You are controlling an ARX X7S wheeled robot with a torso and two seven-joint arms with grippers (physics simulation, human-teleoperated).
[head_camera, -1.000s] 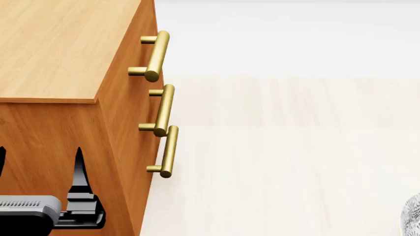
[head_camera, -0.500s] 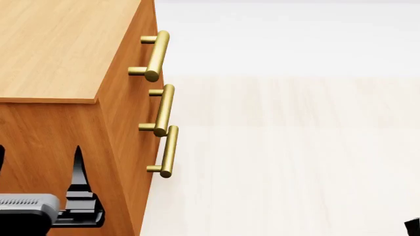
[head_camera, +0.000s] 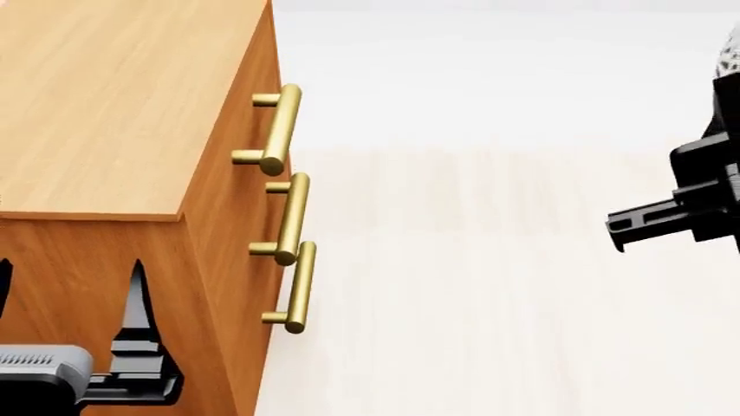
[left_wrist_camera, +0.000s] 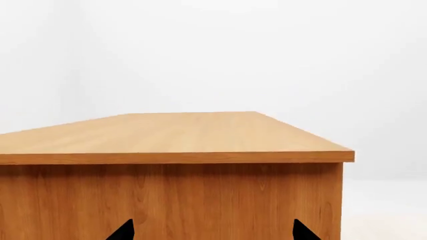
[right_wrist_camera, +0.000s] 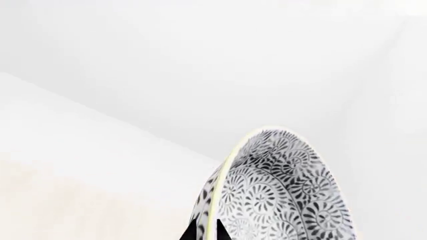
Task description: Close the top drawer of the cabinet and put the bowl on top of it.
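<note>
Nearest in the head view, bottom left: the left pincer [head_camera: 69,299], grey body with black fingers pointing up against the side panel of the cabinet [head_camera: 116,113]. One black fingertip [head_camera: 138,286] is fully visible, the other only a sliver at the frame edge; they stand well apart with nothing between them, so the pincer is open. The left wrist view confirms this: two black tips at the lower edge, spread wide, facing the cabinet's wood-grain side just under the overhanging top edge.

Beyond the left pincer, the cabinet's flat top is bare in what shows. Along its front face, three brass bar handles in a row. The top drawer [head_camera: 263,69] carries the nearest handle; its front sits flush with the two drawer fronts below it, so it reads as closed.

Right side of the head view, raised well clear of the pale floor [head_camera: 486,286]: the right pincer [right_wrist_camera: 205,231], black, partly cut by the frame edge. The right wrist view shows its tips clamped on the rim of the bowl [right_wrist_camera: 280,195], which is held tilted on edge, patterned inside facing the camera. The bowl is well apart from the cabinet.
</note>
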